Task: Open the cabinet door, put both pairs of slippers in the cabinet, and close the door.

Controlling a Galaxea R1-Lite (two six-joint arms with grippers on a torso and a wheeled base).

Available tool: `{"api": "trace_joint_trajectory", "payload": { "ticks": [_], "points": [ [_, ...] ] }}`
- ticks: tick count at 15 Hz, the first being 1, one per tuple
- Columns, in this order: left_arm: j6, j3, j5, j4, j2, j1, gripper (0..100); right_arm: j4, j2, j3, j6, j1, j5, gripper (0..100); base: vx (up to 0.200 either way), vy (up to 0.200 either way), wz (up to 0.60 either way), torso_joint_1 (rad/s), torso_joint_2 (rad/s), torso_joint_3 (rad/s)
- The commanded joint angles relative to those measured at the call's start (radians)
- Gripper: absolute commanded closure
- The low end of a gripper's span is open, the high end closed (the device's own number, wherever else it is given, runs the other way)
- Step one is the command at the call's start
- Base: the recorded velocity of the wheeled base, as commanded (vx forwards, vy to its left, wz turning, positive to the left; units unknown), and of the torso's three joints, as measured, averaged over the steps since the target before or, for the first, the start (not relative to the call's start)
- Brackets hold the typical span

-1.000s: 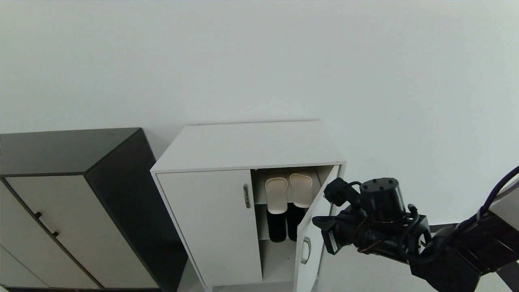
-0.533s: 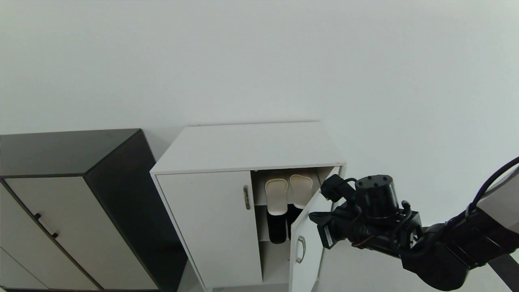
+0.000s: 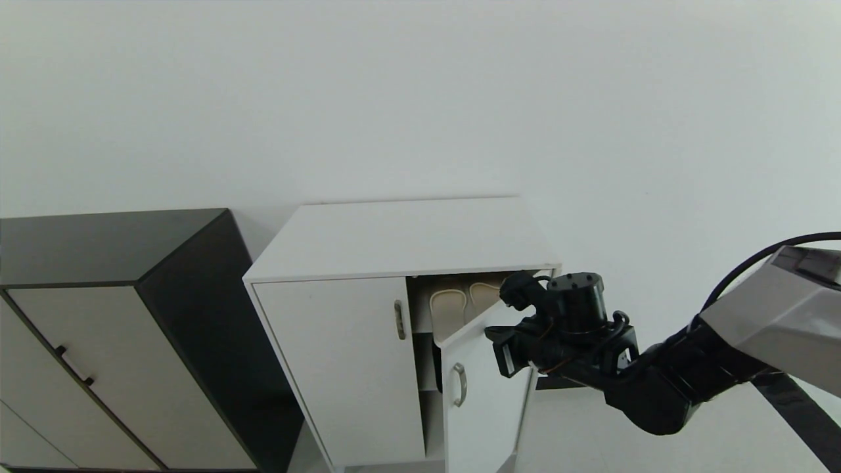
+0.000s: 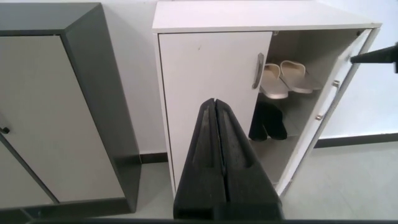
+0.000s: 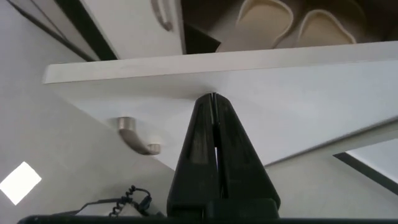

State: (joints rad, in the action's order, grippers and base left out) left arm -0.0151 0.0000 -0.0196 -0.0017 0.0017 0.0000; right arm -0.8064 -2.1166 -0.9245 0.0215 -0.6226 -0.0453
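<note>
Closure of the right door (image 3: 483, 401) looks to be the step in hand. From the head camera, the white cabinet (image 3: 401, 236) stands centre, with its left door (image 3: 341, 368) shut and the right door ajar, hinged at its three o'clock edge. The right gripper (image 3: 494, 334), fingers together and holding nothing, touches the door's outer face near the top. The opening lies at nine o'clock from it, so the push would run that way. Beige slippers (image 3: 449, 303) rest on the upper shelf, black slippers (image 3: 435, 361) on the shelf below — both pairs inside. A black cabinet (image 3: 118, 249) stands at nine o'clock of the white one, out of the door's swing. From the left wrist camera, the left gripper (image 4: 214, 106), fingers pressed together and empty, hangs before the shut left door, well apart from the right door — the farther arm. From the right wrist camera, the joined fingertips meet the door panel, with its handle (image 5: 138, 138) near and the beige slippers beyond the door's top edge. Their near ends reach the shelf front and might brush the door.
</note>
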Motion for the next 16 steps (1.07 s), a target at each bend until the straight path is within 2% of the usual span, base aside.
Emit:
{"api": "trace_joint_trajectory", "payload": {
  "ticks": [1, 11, 16],
  "points": [
    [0.000, 0.000, 0.001, 0.000, 0.000, 0.000, 100, 0.000, -0.063, -0.053, 0.000, 0.014, -0.001, 100, 0.000, 0.000, 0.00, 0.000, 0.00, 0.000],
    [0.000, 0.000, 0.000, 0.000, 0.000, 0.000, 100, 0.004, -0.209, -0.284, -0.031, 0.067, -0.001, 100, 0.000, 0.000, 0.00, 0.000, 0.00, 0.000],
    [0.000, 0.000, 0.000, 0.000, 0.000, 0.000, 100, 0.007, -0.249, -0.335, -0.031, 0.090, -0.001, 100, 0.000, 0.000, 0.00, 0.000, 0.00, 0.000]
  ]
}}
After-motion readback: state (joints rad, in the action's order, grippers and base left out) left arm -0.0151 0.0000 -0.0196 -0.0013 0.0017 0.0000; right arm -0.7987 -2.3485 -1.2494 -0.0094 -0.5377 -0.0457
